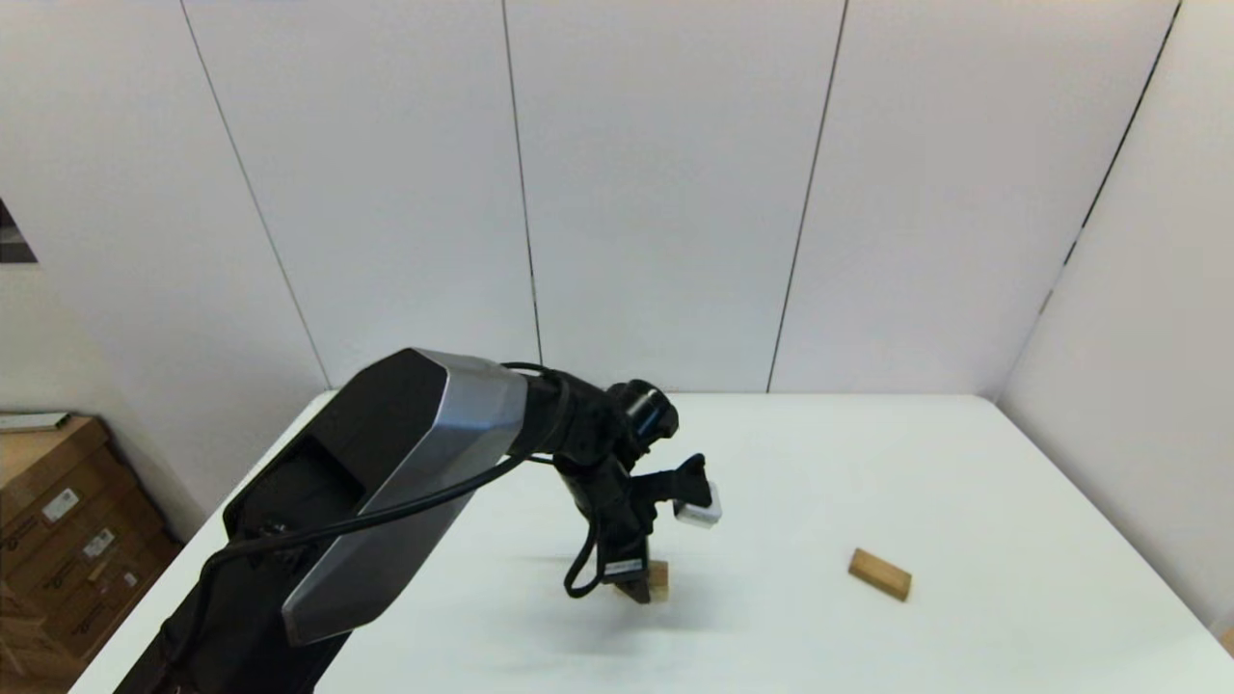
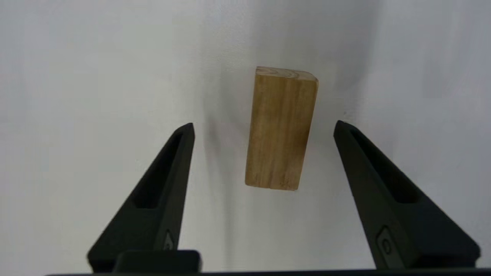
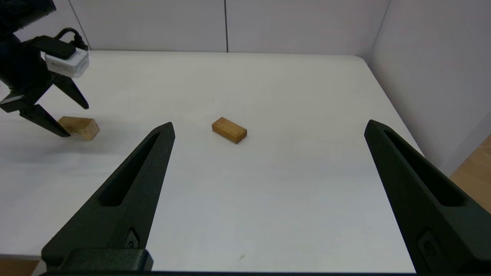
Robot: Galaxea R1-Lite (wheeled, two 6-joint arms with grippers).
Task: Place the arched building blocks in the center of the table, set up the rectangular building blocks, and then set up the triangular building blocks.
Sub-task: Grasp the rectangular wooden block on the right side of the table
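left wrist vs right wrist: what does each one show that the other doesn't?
Only the left wrist view shows the left gripper from behind, fingers spread either side of a wooden block without touching it.

Only the right wrist view shows the open right gripper, a second wooden block lying flat mid-table, and the wall panels.

Both show the white table, and the block at the left gripper also appears in the right wrist view, partly hidden.
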